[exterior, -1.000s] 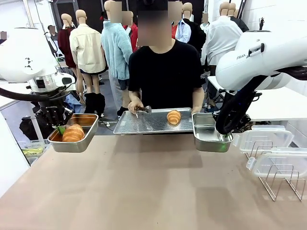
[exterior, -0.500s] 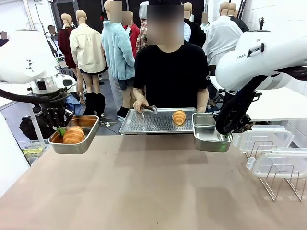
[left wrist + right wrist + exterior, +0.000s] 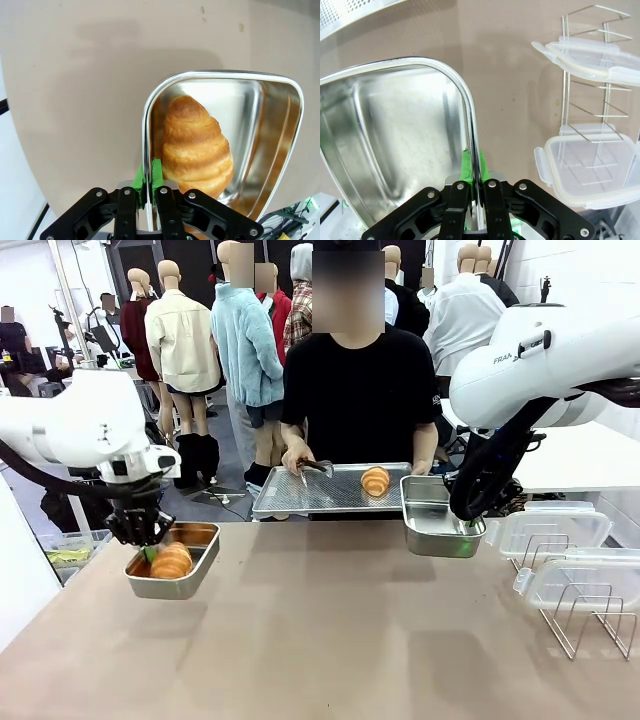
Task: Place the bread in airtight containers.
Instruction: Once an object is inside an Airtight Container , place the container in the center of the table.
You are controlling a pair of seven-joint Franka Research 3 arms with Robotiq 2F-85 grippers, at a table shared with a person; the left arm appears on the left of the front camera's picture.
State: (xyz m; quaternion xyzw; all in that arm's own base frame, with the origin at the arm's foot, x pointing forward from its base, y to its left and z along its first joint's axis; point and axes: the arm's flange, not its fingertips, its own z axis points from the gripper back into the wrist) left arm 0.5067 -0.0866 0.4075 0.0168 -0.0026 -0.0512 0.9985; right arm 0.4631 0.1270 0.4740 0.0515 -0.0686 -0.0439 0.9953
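The left gripper [image 3: 148, 552] has swung inward and dropped since a second ago, so the left tin [image 3: 186, 587] it carries now hangs low over the tan table [image 3: 320, 640] rather than up by the table's edge; whether the tin touches the top I cannot tell. Its green pads are pinched shut on the tin's thin rolled rim, one pad inside the wall and one outside. A roll [image 3: 195, 145] lies in the tin right beside the fingertips, golden brown, ridged in overlapping bands and tapering to a blunt point away from the gripper. The steel is bright and mirror-like, with rounded corners, and it reflects the crust. The right gripper [image 3: 472, 167] has not moved: it stays clamped on the rim of the right tin [image 3: 440, 540], which is held up level and has a bare, shiny floor. Just beyond that tin's far side, the perforated metal tray [image 3: 300, 495] has shifted a little toward it, and the second roll [image 3: 375, 481] on it has come along. The person's hand [image 3: 297, 460] holds tongs [image 3: 316, 468] over the tray. On the outer side of the right gripper, two clear plastic lids [image 3: 590, 170] with clip flaps sit on a thin wire rack [image 3: 585, 100].
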